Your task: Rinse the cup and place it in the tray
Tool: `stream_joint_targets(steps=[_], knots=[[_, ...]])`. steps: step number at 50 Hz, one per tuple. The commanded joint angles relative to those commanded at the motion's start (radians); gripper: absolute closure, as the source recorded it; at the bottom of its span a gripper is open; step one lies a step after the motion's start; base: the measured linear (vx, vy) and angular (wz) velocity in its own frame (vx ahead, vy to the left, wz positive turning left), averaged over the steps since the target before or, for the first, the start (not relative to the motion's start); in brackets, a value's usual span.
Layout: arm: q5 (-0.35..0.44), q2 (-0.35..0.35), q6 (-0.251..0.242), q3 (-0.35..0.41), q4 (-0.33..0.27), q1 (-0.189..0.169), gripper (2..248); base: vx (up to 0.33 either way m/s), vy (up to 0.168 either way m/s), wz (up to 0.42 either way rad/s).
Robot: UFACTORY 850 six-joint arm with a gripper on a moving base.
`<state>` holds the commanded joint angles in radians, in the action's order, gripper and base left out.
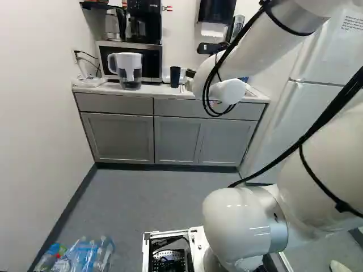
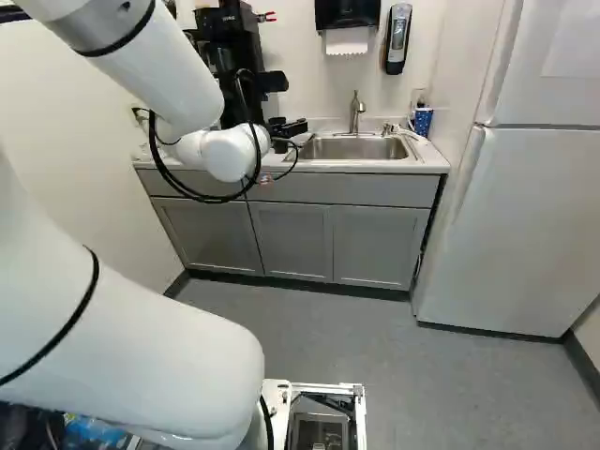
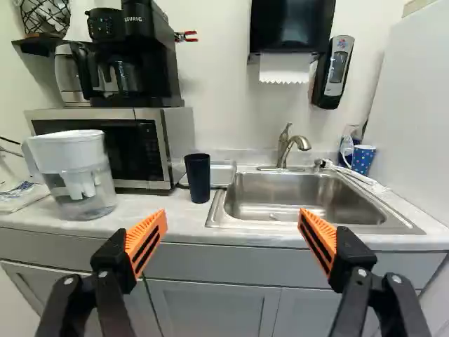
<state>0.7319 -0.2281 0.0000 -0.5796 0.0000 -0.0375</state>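
Pale counter, dark cup beside sink (perhaps a tray behind), gripper spread wide

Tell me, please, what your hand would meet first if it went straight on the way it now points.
Probably the front edge of the white countertop, just before the stainless steel sink; depth is unclear, though, so the orange-padded black hand might pass above it.

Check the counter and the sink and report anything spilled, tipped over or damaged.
Nothing stands out. On the counter, the dark cup and the lidded pitcher both stand upright. No water runs from the faucet into the sink, and I see no spill or breakage.
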Motion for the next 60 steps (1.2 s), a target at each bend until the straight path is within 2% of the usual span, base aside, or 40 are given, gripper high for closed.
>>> stream_joint_targets(steps=[60], knots=[[-0.16, 0.044, 0.0, -0.167, 0.0, 0.002, 3, 0.0, 0.0, 0.0]])
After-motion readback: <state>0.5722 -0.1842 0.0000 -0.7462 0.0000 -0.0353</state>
